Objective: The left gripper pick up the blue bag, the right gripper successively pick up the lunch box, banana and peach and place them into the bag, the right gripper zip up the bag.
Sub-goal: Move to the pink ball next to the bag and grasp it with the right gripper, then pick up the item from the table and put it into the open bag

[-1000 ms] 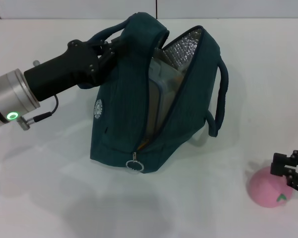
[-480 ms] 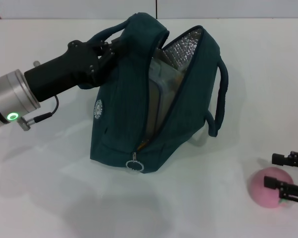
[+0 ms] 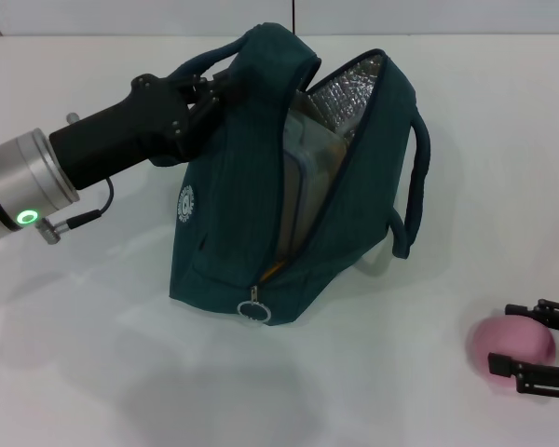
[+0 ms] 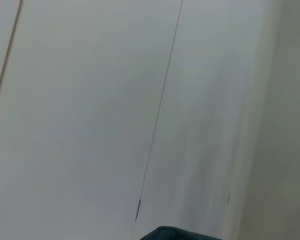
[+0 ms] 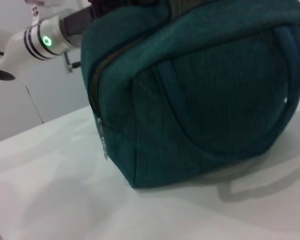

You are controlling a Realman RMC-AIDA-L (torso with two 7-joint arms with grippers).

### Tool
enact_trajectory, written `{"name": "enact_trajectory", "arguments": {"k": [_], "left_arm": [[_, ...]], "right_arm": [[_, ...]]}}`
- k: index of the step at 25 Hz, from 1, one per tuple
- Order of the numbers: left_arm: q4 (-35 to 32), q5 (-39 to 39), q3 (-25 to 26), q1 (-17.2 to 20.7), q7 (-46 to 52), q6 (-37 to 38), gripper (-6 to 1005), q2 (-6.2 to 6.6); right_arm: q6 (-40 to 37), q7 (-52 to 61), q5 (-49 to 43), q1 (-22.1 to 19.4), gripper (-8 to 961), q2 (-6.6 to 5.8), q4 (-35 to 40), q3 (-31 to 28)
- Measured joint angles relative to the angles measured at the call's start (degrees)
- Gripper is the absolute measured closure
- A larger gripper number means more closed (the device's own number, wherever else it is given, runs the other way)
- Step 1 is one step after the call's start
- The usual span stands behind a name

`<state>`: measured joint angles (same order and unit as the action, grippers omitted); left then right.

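Black left gripper [image 3: 208,91]: clamped on blue bag's side fabric, holding bag unzipped on white table [image 3: 93,354].
Right gripper [image 3: 540,346]: fingers spread around peach [image 3: 503,343].
Lunch box [image 3: 303,177]: upright inside bag.

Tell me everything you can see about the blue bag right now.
The blue bag is dark teal fabric with a silver lining, two loop handles and a small round white logo on its side. It stands on the white table, zip open, with a ring pull at the low end. A lunch box shows inside. The left gripper holds its top by the side fabric; one handle hangs free.
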<state>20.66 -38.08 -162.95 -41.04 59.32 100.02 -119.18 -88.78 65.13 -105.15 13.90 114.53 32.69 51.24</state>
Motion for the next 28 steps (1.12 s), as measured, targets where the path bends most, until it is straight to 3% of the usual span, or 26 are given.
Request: {"name": "enact_trajectory", "arguments": {"k": [8,14,19,28], "left_arm": [[-0.1,0.0,0.0,-0.1,-0.1,-0.1,963,0.00],[-0.1,0.0,0.0,-0.1,-0.1,-0.1,963,0.00],[-0.1,-0.1,0.0,0.0,-0.1,-0.1,963,-0.08],[-0.1,-0.5,0.0,0.2,-0.1,0.0,963,-0.09]], "right_arm": [[0.6,0.3,-1.1,0.2,203,-0.02,0.4,0.0],[0.5,0.3,-0.9,0.1,325,-0.04,0.5,-0.5],[0.4,0.4,-0.4,-0.2,518,-0.11,0.6,-1.3],[-3.5,-4.8,2.8,-0.7,628,0.01,-0.4,-7.0]]}}
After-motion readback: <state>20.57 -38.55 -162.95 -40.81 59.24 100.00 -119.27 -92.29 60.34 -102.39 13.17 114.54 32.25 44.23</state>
